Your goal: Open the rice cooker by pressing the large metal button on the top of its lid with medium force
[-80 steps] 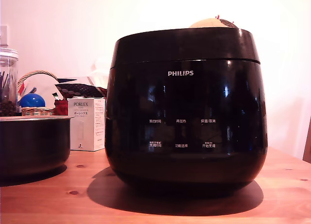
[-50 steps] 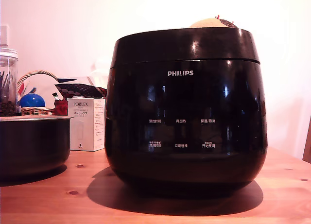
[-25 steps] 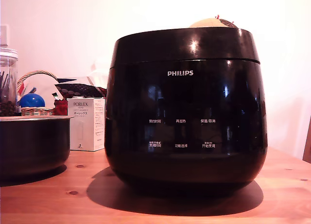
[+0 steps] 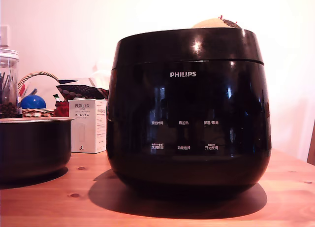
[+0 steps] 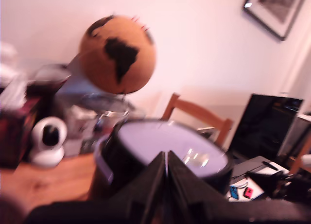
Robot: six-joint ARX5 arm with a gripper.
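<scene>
While the rice cooker (image 4: 188, 111) fills the middle of the exterior view, standing on the wooden table (image 4: 59, 200) with its white brand name and small white panel labels facing the camera, its lid (image 4: 187, 45) sits down on the body, a thin seam running between the two; a bright glint shows on the lid's front. Over the lid's back edge a tan rounded shape with a dark patch peeks up; the wrist view shows it as an orange-brown globe (image 5: 118, 54) with black land shapes, blurred. At the exterior view's left stand a dark metal pot (image 4: 33, 148), a white box (image 4: 88, 125) with printed lettering just beside the cooker, a wicker basket (image 4: 37, 96) holding a blue ball (image 4: 32, 102), and a glass jar (image 4: 8, 84) at the frame's edge.

In the wrist view the gripper (image 5: 166, 173) shows as two dark fingers (image 5: 187, 185) pressed together with only a thin line between them, nothing held; beyond their tips lies the cooker's round top, pale and shiny in the light, with a bright square patch on it that is too blurred to name. Whether the tips touch the lid I cannot tell. Farther off in that view are a small white camera (image 5: 48, 141), a wooden chair (image 5: 197, 117), a dark screen (image 5: 265, 127) and a framed picture (image 5: 277, 8) on the wall.
</scene>
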